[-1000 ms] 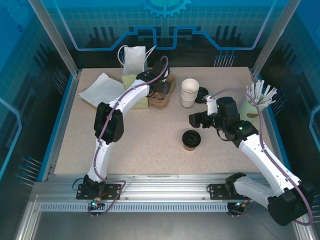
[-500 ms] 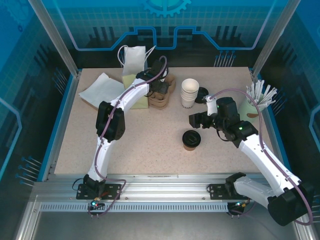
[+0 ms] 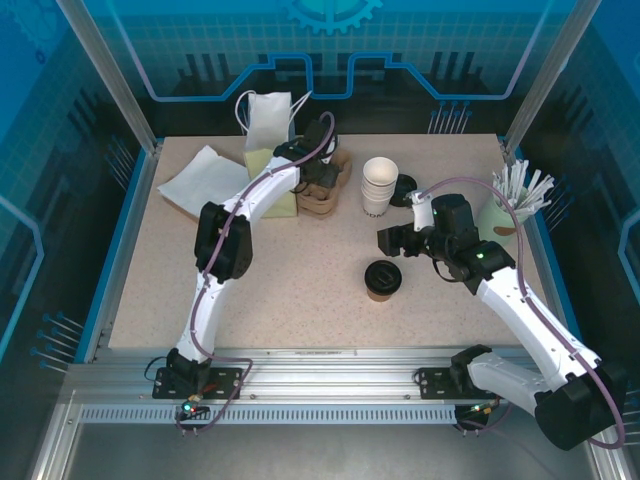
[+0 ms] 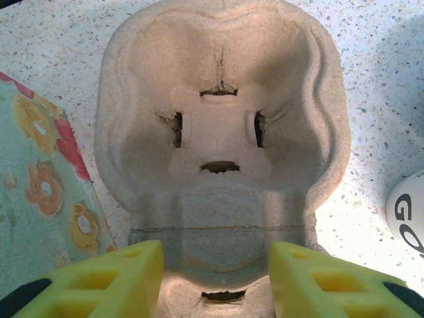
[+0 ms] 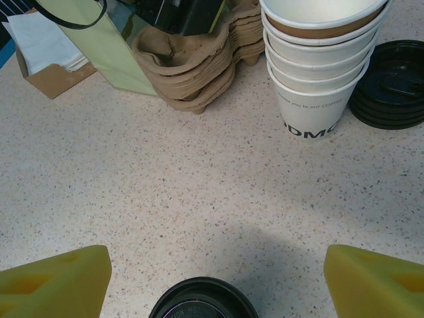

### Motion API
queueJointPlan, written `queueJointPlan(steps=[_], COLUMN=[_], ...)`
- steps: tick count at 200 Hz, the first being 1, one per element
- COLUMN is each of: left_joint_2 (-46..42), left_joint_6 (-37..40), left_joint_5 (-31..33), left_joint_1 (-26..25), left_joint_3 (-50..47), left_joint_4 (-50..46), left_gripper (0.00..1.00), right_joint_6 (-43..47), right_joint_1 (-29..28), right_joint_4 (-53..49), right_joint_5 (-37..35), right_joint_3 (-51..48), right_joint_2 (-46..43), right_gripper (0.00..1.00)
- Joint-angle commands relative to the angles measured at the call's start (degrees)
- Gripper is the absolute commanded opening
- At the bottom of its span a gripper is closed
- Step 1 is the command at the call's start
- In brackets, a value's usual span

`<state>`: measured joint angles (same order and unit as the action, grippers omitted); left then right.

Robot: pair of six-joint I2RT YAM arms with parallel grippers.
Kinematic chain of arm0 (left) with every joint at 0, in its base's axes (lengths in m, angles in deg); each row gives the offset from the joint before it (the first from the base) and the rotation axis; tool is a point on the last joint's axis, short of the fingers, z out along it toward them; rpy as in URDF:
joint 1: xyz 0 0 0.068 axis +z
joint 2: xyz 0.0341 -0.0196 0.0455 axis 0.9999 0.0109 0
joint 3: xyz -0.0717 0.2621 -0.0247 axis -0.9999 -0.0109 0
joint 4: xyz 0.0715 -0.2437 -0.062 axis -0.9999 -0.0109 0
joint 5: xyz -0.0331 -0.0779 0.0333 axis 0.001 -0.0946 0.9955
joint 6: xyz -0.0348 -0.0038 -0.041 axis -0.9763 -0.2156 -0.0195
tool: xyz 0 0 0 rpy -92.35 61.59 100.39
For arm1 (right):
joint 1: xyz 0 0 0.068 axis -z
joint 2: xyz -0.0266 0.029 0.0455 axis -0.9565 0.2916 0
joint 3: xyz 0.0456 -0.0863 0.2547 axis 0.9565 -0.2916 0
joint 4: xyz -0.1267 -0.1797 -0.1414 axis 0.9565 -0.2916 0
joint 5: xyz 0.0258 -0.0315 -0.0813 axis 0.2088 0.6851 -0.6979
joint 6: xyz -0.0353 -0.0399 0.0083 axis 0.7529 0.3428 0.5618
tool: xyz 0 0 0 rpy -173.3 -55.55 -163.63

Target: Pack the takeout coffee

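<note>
**Coffee sits between wide-open right fingers; left fingers astride the carrier stack**

The takeout coffee (image 3: 383, 279) stands upright on the table (image 3: 290, 290), black lid on, at about 4 o'clock from the table's middle in the top view. The right gripper (image 3: 389, 242) hovers just beside it, at the cup's 12 o'clock. In the right wrist view the coffee's lid (image 5: 203, 299) peeks in at 6 o'clock, centred between the two yellow fingers (image 5: 59, 278). These fingers are spread wide and hold nothing, and each is clear of the lid.

The left gripper (image 3: 322, 178) is at the table's 12 o'clock, over a stack of pulp cup carriers (image 3: 325, 200). In the left wrist view its fingers (image 4: 126, 278) stand partly apart, astride the near end of the top carrier (image 4: 222, 132), whose wells are empty (whether the fingers press the pulp I cannot tell).

Other containers:
- A stack of white cups (image 3: 378, 185) stands at 1 o'clock, well apart from the coffee. The top cup is empty, with a white inside.
- Loose black lids (image 5: 391, 83) lie just beside that stack, at its 3 o'clock.
- A green cup (image 3: 505, 215) at the table's 3 o'clock edge holds a spray of white sticks (image 3: 525, 185).
- A white paper bag (image 3: 265, 118) stands at 11 o'clock, its contents hidden.
- A green bag (image 5: 99, 40) lies against the carriers.
- White napkins (image 3: 205, 178) lie at 10 o'clock.
</note>
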<state>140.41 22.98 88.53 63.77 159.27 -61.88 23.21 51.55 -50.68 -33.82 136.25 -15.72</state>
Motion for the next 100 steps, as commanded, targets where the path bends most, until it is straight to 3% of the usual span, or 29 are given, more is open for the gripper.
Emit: queueJointPlan(steps=[1, 100], left_joint_2=[1.58, 4.04], left_joint_6=[-1.04, 0.05], left_joint_5=[-1.89, -0.59], left_joint_1=[0.47, 0.49], left_joint_3=[2.48, 4.30], left_joint_4=[-1.36, -2.35], left_gripper=[0.48, 0.48], right_joint_6=[0.62, 0.57], right_joint_1=[-0.73, -0.83], right_joint_4=[0.40, 0.67], right_joint_5=[0.21, 0.73], right_joint_3=[-0.66, -0.66], right_joint_2=[0.25, 0.96], right_gripper=[0.85, 0.85])
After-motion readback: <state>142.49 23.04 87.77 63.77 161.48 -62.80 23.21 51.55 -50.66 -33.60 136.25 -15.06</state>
